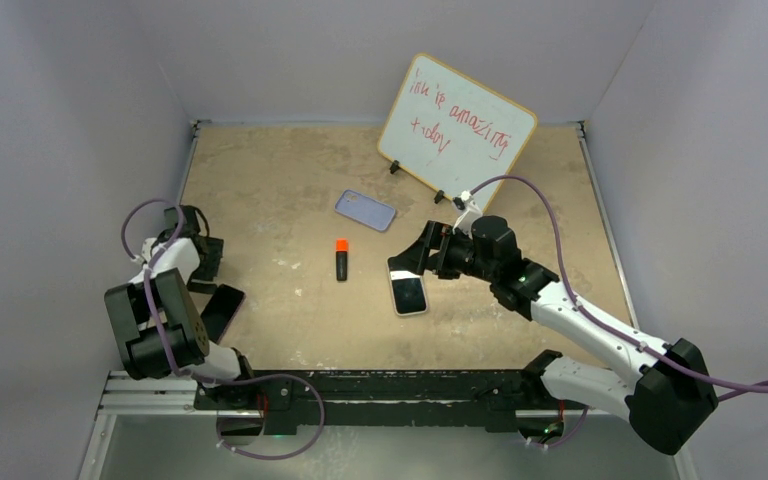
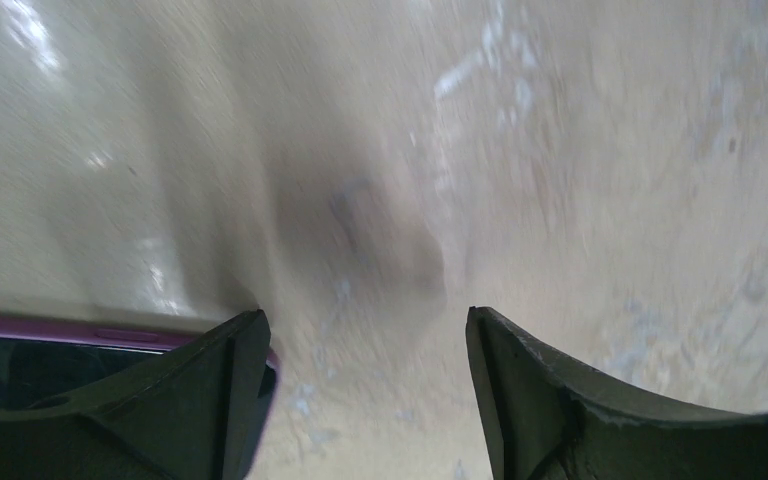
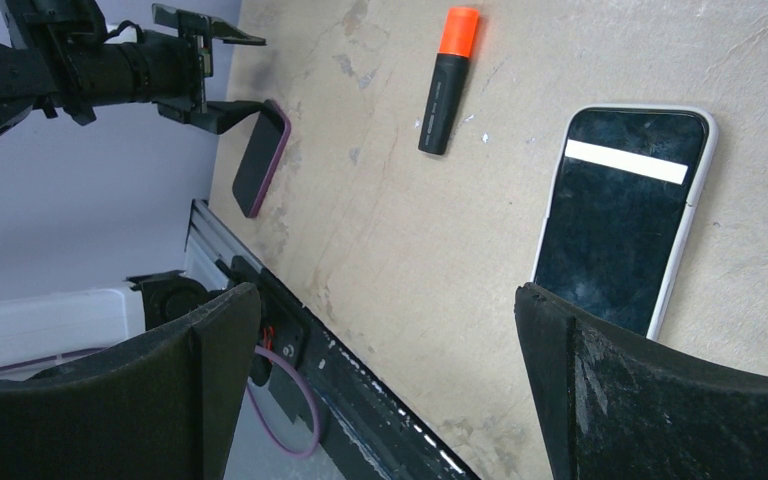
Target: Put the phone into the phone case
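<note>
black-screened phone (image 1: 410,296) lies flat mid-frame, long axis nearly vertical, upper end under the wide, empty right gripper (image 3: 388,300); left gripper (image 2: 365,330) likewise gapes.

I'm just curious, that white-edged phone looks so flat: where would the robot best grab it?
The white-edged phone lies flat, screen up, so only its thin sides offer a hold: probably pinch its two long edges near the middle, coming from above.

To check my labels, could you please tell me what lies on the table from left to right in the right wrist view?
Purple-edged phone → orange-capped marker → white-edged phone.
</note>
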You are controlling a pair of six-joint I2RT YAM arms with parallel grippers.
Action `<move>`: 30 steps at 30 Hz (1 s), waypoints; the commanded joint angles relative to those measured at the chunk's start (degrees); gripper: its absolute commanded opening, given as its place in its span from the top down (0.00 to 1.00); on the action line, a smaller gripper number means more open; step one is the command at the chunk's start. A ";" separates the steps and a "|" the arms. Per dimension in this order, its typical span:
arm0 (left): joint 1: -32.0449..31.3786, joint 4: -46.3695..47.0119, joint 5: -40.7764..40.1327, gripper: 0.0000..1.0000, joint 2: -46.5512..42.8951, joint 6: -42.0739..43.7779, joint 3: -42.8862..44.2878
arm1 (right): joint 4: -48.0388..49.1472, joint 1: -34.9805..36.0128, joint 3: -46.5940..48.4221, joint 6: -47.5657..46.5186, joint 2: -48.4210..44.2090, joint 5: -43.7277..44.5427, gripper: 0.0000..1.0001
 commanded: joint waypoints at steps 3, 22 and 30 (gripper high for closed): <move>-2.56 -2.86 6.06 0.25 -5.53 1.58 -7.34 | 0.59 -0.22 -0.44 -0.89 -0.06 0.48 0.03; -0.25 -28.42 -4.40 0.00 -28.15 0.03 -5.38 | -2.32 -0.19 6.05 -2.57 3.95 -1.47 0.03; 11.67 -32.36 -3.69 0.00 -23.52 5.94 -1.47 | -1.82 -0.19 6.00 -2.00 4.98 -3.86 0.03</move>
